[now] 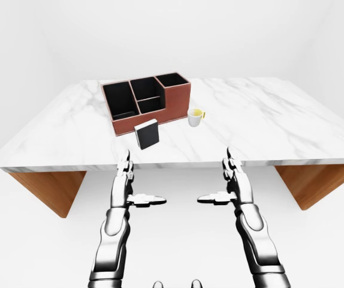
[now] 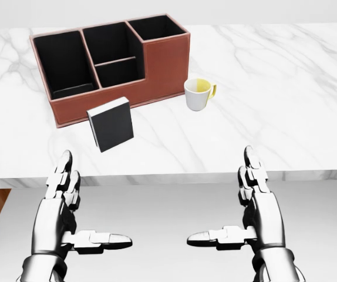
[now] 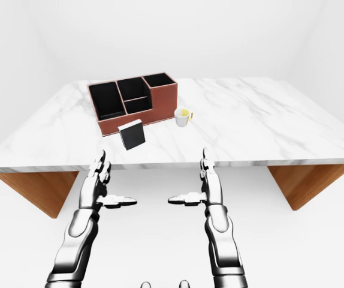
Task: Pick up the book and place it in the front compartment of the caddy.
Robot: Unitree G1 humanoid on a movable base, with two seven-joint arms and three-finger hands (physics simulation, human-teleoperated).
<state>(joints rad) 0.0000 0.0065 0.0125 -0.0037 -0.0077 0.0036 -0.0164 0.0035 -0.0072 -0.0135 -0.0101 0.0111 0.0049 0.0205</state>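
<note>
A plain white room surrounded a white marble-topped table [image 1: 262,129] on slanted wooden supports. Toward the upper left of the head view sat the reddish-brown leather caddy [image 2: 159,67] with black-lined compartments, angled on the table. Just below its lower wall, the small black book with a pale spine [image 2: 111,124] stood upright and slightly tilted on the marble, close to the caddy; contact could not be told. A white mug with a yellow inside and handle [image 2: 198,94] stood just right of the caddy's lower right corner, apart from the book.

Both arms were low, short of the table's near edge. The left robot hand [image 2: 68,208] was spread open, fingers up and thumb pointing inward, holding nothing. The right robot hand [image 2: 248,205] mirrored it, open and empty, well below the mug.
</note>
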